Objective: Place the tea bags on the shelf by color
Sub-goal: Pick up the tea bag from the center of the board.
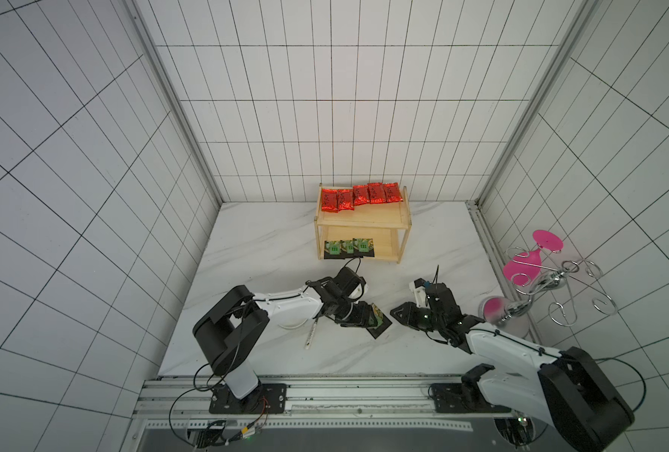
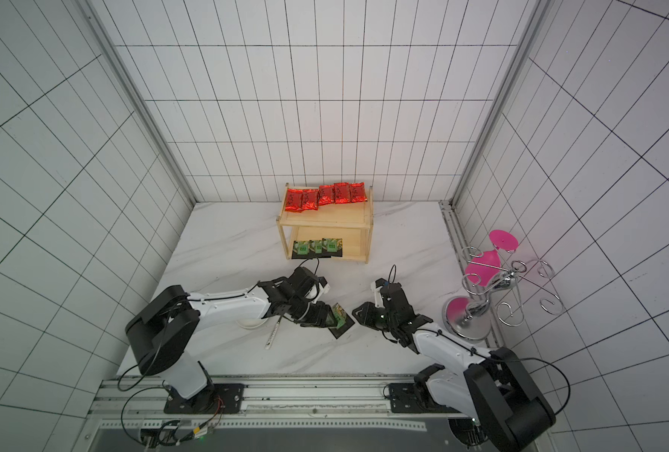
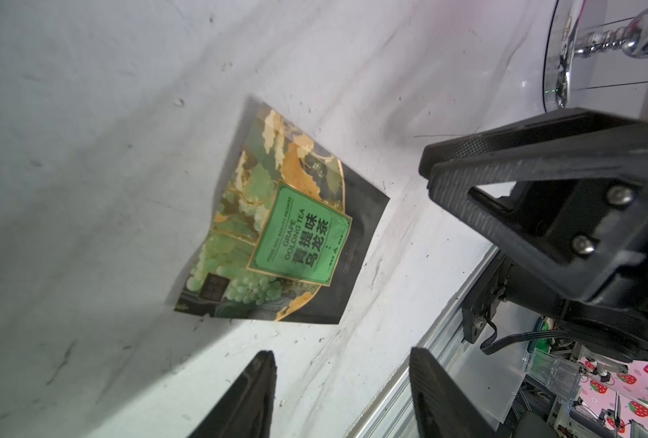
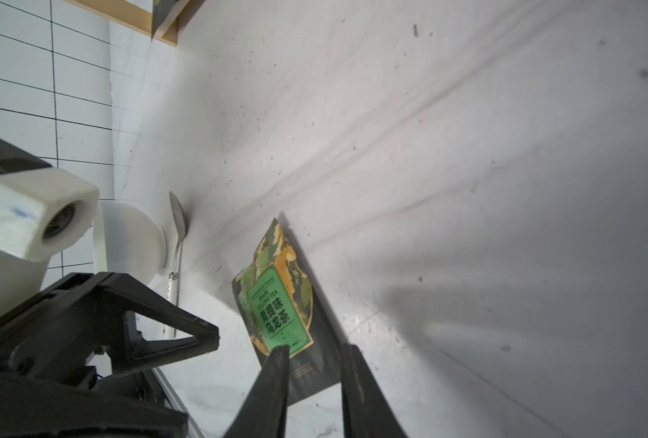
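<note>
Marble tabletop; shelf: five red sachets above, three black packets below.

The sachets are shining red with dark script, the packets are showing black with green labels, the shelf is looking pale wood, and the table white with grey veins.

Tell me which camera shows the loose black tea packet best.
The left wrist view: the packet is whole, unobstructed and readable. The right wrist view shows it foreshortened, partly behind the right gripper. In both top views it is small, partly hidden by the left gripper.
</note>
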You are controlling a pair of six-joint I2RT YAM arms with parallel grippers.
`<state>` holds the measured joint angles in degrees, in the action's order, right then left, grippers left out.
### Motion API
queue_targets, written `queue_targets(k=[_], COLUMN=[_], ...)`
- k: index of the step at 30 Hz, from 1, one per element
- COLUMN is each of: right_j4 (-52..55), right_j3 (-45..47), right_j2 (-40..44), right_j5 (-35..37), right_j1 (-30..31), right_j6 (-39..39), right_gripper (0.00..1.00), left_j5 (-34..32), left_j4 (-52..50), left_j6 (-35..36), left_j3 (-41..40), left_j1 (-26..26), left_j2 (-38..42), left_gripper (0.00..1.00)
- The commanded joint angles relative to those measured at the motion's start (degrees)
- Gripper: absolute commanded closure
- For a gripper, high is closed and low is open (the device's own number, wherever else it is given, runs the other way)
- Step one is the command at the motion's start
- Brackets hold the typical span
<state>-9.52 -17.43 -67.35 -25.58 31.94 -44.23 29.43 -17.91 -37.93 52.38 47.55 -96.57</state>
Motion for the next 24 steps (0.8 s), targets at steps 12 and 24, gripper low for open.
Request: queue_targets(k=[12,24], right_j4=[-14.3,-32.3], right_j3=[4.2,5.7], right_j2=[-6.9,-17.2], right_j5=[-9.2,-14.6], right_j1=[-2.1,-2.2], right_j6=[-7.8,-16.4], right_gripper=[0.73,0.73], left_j5=[2.5,2.7], left_j4=[4.5,7.0], left_j6=[0.5,-0.9], left_j3=[2.4,0.1], left_j1=[-5.9,-4.6], left_j2=[-5.9,-4.5], left_gripper=[0.38,0.39])
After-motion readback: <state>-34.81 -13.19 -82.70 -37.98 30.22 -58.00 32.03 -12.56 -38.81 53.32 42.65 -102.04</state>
